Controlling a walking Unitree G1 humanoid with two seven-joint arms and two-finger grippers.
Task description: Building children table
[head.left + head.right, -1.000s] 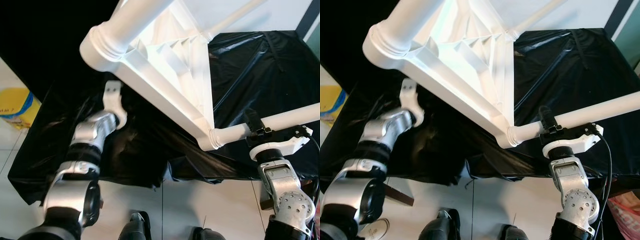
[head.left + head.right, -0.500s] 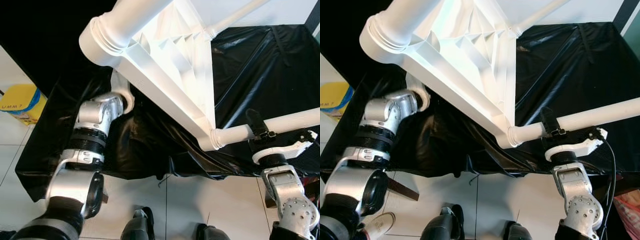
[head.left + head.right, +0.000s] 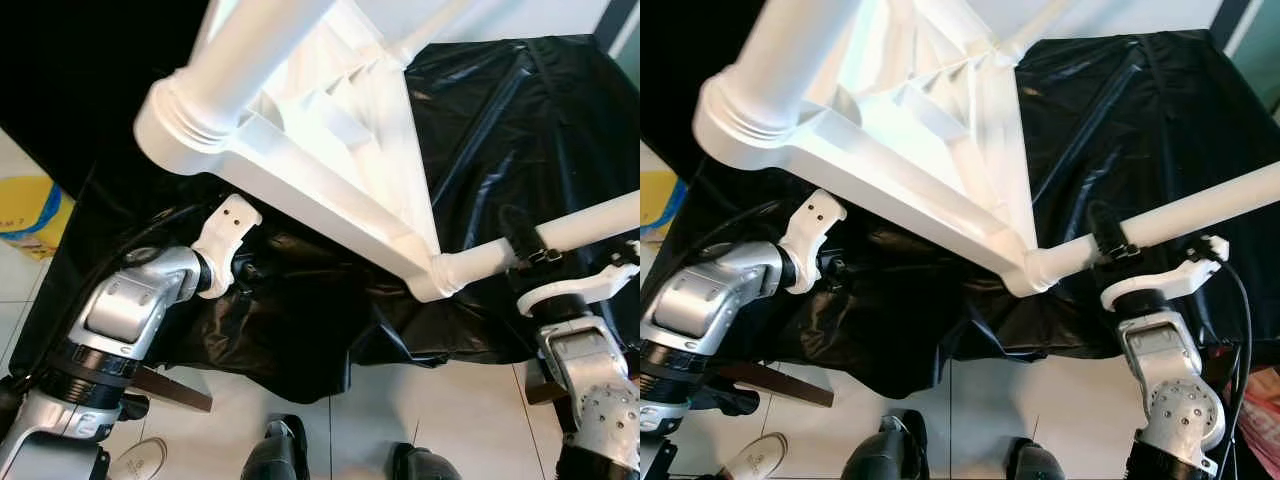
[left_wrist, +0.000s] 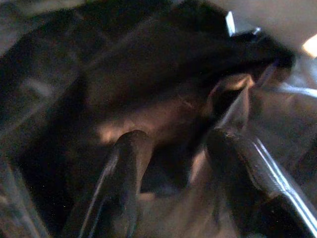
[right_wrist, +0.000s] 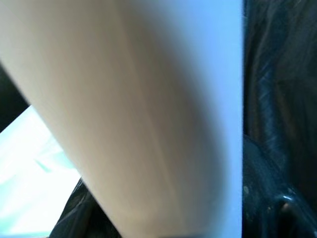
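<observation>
The left gripper (image 4: 173, 163) sits low under the tipped white table (image 3: 330, 130), its two fingers (image 4: 124, 168) spread apart over the black sheet (image 3: 480, 120) with nothing between them. The table lies on its side on that sheet, tilted, legs pointing out. The right gripper (image 3: 525, 240) is clamped round a leg (image 3: 560, 235) just outboard of the corner socket (image 3: 440, 275). That leg's long axis runs from the socket out to the robot's right, so the right arm is nearer and best placed to seat it
</observation>
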